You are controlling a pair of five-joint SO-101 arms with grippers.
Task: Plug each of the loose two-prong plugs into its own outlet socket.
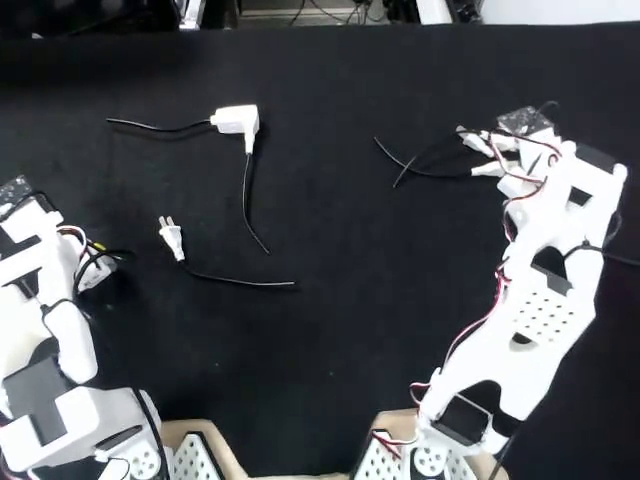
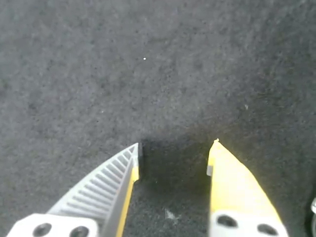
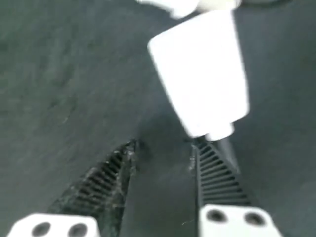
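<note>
Loose plug on black table, well apart from white socket

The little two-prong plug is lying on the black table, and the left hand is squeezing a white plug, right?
Not quite. The left hand is open and empty over the bare black table, as the left wrist view shows. The little two-prong plug does lie on that table.

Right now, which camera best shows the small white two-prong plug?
The high view: the small white two-prong plug lies whole on the black cloth, prongs clear. The left wrist view faces bare cloth; the right wrist view faces a different white plastic block.
</note>
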